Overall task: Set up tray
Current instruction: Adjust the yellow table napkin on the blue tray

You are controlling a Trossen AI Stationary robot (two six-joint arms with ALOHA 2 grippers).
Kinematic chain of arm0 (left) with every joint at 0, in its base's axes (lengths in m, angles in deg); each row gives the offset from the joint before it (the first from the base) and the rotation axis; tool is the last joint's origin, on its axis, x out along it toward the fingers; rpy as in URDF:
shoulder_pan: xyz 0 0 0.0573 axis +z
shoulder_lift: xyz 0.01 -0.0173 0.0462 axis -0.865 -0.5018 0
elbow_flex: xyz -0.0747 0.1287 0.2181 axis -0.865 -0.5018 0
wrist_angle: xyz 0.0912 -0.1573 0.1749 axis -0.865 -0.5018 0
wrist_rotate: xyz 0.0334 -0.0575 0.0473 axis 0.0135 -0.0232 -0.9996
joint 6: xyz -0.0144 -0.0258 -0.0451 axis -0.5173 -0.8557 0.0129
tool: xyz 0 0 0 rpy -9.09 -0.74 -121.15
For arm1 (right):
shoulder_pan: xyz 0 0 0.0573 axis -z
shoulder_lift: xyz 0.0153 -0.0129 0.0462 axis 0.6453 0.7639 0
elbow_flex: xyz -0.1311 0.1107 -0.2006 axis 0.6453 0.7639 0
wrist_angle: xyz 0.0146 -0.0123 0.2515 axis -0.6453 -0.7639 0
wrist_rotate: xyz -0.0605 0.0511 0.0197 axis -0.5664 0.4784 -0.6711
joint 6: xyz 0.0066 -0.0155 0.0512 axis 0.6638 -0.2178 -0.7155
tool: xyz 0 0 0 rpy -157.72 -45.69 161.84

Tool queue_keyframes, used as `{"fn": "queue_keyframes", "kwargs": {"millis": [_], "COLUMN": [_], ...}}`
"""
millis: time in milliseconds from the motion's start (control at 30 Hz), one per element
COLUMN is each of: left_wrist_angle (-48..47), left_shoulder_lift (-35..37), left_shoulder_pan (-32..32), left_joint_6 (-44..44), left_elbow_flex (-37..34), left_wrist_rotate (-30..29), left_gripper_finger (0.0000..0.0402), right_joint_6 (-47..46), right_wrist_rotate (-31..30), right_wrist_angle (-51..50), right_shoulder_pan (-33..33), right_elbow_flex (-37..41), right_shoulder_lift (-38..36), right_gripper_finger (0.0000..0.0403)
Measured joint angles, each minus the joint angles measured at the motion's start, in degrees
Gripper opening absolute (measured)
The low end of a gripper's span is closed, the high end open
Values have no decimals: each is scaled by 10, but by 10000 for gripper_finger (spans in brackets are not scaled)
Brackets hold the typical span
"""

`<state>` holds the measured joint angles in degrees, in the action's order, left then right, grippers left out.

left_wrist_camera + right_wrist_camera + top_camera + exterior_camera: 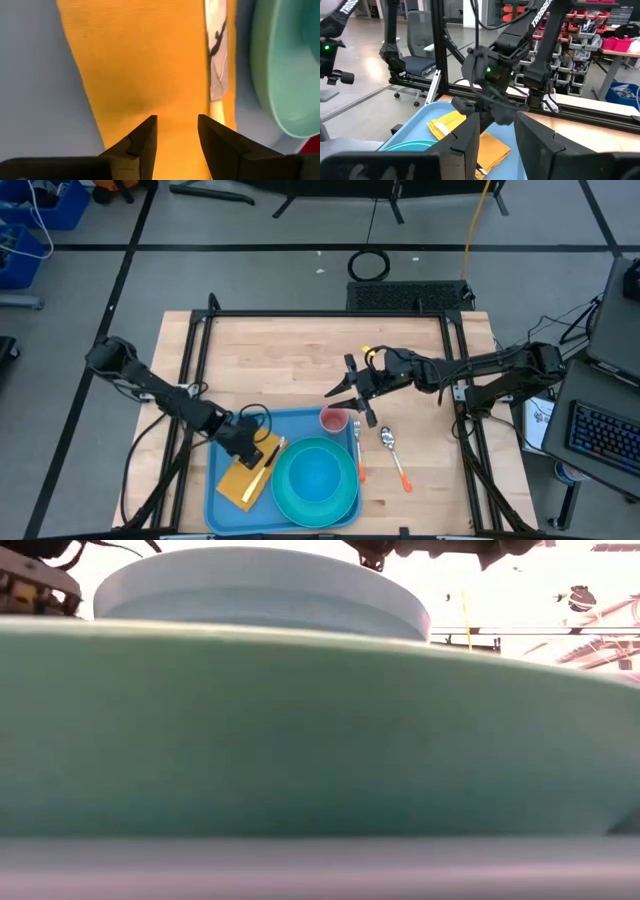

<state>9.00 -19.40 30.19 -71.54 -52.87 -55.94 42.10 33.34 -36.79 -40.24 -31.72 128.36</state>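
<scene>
The wooden table fills the middle of the high view, a black frame around it, on a grey floor crossed by dark lines. At the lower centre of that view lies the light-blue tray, holding a round teal plate on its right half and a folded yellow napkin on its left, with a yellow-handled utensil lying along the napkin's edge. The left gripper hangs directly over the napkin, fingers a narrow gap apart with nothing between them. The right gripper hovers above the bare wood at frame centre, its fingers also apart and empty. Just below it stands a small pink cup at the tray's upper right corner, with an orange-handled spoon on the wood right of the tray. In the right wrist view, white lettering reading "TROSSEN" runs along the left arm; behind it are an office chair and shelving with red bins.
</scene>
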Motion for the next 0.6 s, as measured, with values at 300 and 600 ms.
{"fn": "queue_keyframes", "kwargs": {"millis": [300, 600], "left_wrist_angle": [16, 175], "left_shoulder_lift": [79, 100], "left_shoulder_pan": [-95, -210], "left_joint_6": [68, 354], "left_elbow_flex": [1, 1], "left_wrist_rotate": [-216, -423], "left_gripper_finger": [145, 145], "right_joint_6": [-6, -104], "right_wrist_rotate": [-6, -42], "right_wrist_angle": [25, 59], "right_shoulder_pan": [-4, -16], "right_elbow_flex": [0, -2], "right_shoulder_lift": [0, 58], "right_gripper_finger": [114, 114]}}
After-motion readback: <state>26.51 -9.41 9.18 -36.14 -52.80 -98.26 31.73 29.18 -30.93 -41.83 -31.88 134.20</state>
